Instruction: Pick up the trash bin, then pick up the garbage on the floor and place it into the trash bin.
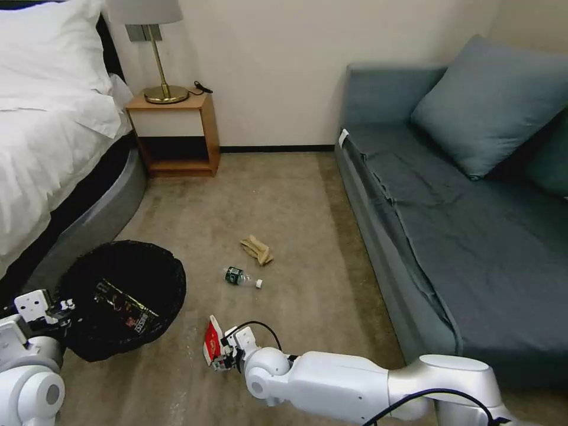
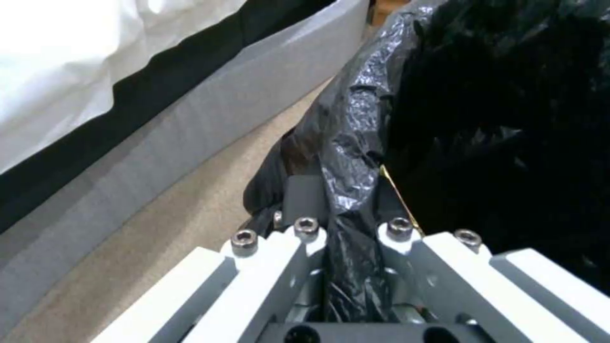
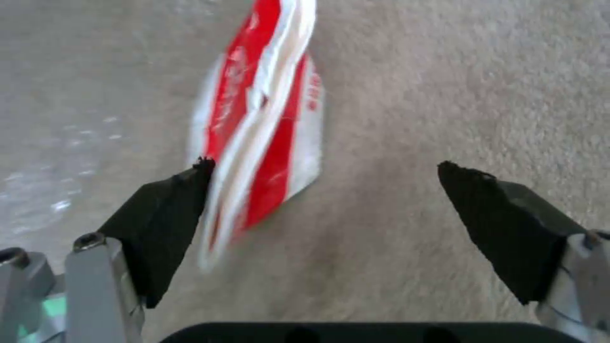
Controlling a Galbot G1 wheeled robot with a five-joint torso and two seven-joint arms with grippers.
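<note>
While fingers gape, red-white packet (image 3: 264,124) touches right gripper (image 3: 324,209).

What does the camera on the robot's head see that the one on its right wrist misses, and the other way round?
Head view alone: the round trash bin lined with black plastic, gripped at its rim by the left gripper, a flat yellow-black wrapper inside it; a small clear green-labelled bottle and crumpled tan paper on the carpet.

Right wrist view alone: the right gripper close up, its black fingers spread wide, one touching the packet.

Both: the red-white packet and the beige carpet.
</note>
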